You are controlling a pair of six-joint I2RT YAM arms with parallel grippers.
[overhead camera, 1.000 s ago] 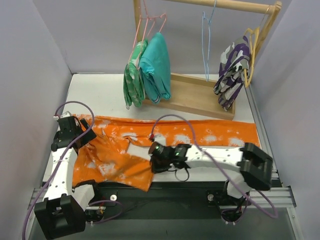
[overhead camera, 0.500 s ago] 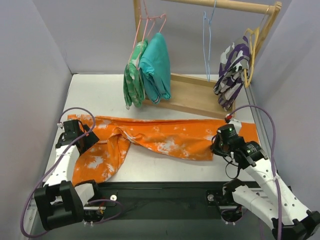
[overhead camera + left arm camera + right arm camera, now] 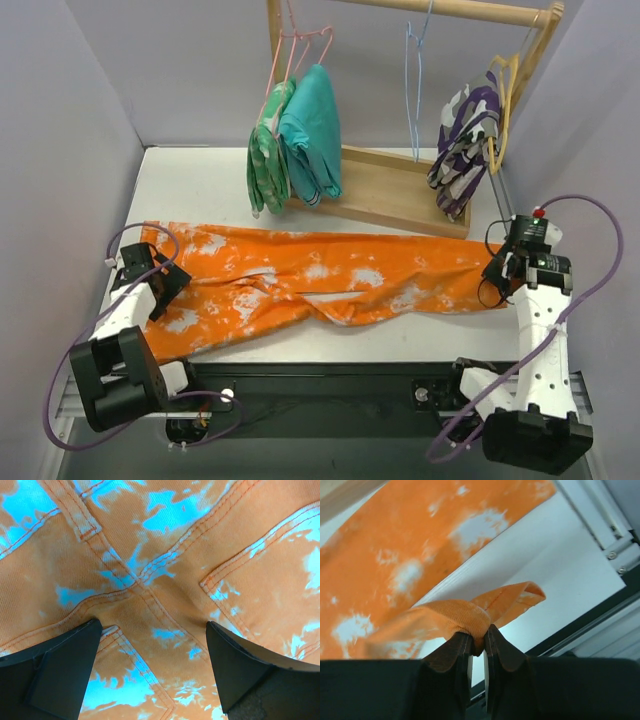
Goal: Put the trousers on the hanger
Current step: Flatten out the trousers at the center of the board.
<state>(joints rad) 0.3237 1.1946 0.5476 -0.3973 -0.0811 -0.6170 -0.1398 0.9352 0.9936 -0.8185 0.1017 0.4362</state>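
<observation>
Trousers (image 3: 330,280) lie stretched across the table (image 3: 200,185), in front of the wooden rack base (image 3: 385,195). One end is by my left arm, the other by my right. Cloth is rumpled w/ a long fold thru the middle.

My right pincer (image 3: 497,272) sits at the far right end of the cloth, near the table's edge rail. Right wrist cam shows it (image 3: 477,635) clamped tight on a bunched fold of orange fabric. A small loop of hem sticks out past the fingers (image 3: 455,650), and the pinched bit is raised off the table.

My left pincer (image 3: 150,278) is at the left end, above the cloth. Left wrist cam shows it (image 3: 152,630) spread wide, w/ seam & pocket stitching between the two fingers (image 3: 65,665). Nothing is gripped there. Can't tell if the tips press the fabric.

Hanger (image 3: 412,100), thin light-blue wire, hangs bare on the wooden rod (image 3: 460,10) at the back, well apart from the trousers. On its left are pink hangers (image 3: 300,45) w/ a teal garment (image 3: 312,130) & a green-white one (image 3: 265,165). On its right, a yellow hanger (image 3: 505,100) carries a purple-white garment (image 3: 462,140).
</observation>
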